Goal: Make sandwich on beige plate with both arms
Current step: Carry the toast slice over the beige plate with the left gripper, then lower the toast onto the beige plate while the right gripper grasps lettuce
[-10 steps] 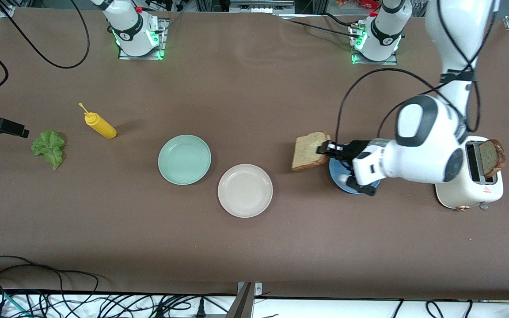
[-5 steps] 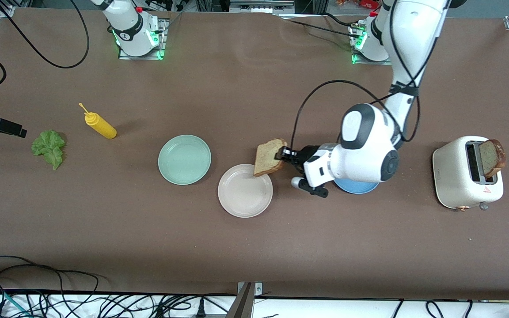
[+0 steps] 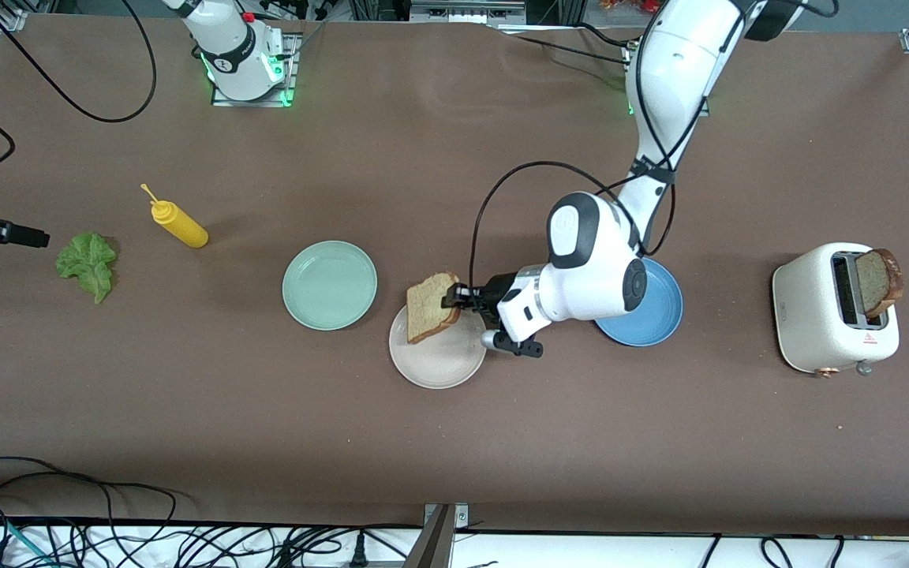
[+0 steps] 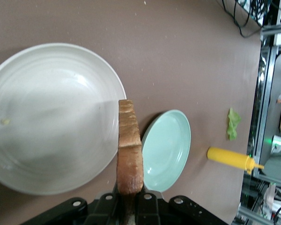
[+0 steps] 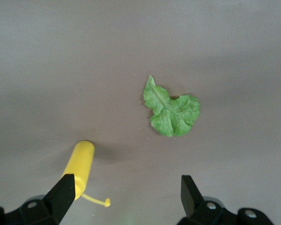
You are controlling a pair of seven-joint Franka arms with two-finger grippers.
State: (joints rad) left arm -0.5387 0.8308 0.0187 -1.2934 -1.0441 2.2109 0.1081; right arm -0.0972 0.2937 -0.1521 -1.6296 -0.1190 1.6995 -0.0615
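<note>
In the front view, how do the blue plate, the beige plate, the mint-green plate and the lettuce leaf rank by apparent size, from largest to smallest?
1. The beige plate and the mint-green plate look alike, so I do not rank them.
2. The blue plate seems similar, but the left arm hides part of it.
3. The lettuce leaf is clearly smallest.

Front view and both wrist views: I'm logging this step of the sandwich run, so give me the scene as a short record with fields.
left gripper: shut on bread slice, over beige plate
right gripper: open, above the table near lettuce and mustard bottle
beige plate: bare, beside mint plate
second slice: standing in toaster
blue plate: partly under the left arm
lettuce: on the table, toward the right arm's end
</note>
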